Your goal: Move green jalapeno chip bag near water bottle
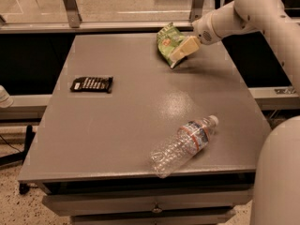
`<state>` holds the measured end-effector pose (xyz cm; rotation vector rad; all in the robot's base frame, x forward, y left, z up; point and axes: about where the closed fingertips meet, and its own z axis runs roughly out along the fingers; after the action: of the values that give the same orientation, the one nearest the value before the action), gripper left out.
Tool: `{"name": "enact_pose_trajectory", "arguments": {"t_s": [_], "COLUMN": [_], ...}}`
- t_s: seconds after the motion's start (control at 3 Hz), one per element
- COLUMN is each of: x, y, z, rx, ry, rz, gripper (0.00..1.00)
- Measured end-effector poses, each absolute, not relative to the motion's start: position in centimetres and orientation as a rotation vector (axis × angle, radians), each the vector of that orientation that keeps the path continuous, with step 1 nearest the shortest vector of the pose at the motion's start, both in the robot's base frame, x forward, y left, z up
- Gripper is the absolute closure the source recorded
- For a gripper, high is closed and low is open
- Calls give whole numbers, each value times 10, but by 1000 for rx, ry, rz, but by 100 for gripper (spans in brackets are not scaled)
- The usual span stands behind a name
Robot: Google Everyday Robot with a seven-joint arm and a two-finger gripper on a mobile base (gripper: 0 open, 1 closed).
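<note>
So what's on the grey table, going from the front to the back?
Clear crinkled plastic water bottle with a white cap → flat dark rectangular snack packet → crumpled green jalapeno chip bag, with the pale gripper at its edge.

Gripper (179, 56) at bag (165, 40), rear; bottle (185, 144) front-R

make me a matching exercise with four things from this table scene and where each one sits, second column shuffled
1. green jalapeno chip bag
2. water bottle
3. dark snack packet
4. gripper

A. lying on its side near the front edge of the table
B. flat on the left part
C. right beside the chip bag, on its right
D. crumpled, near the far edge

Pairs: 1-D, 2-A, 3-B, 4-C
</note>
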<state>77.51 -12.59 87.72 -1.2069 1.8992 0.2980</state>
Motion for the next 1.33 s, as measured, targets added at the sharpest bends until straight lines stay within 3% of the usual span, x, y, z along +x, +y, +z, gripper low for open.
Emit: {"name": "enact_pose_trajectory", "arguments": {"t_s": [0.33,1.33], "x": [784,766], "y": [-120,-108], "z": [866,874], "rx": [-1234,-1335], "ry": [1900,1865], "rz": [291,330], "gripper": [18,89]}}
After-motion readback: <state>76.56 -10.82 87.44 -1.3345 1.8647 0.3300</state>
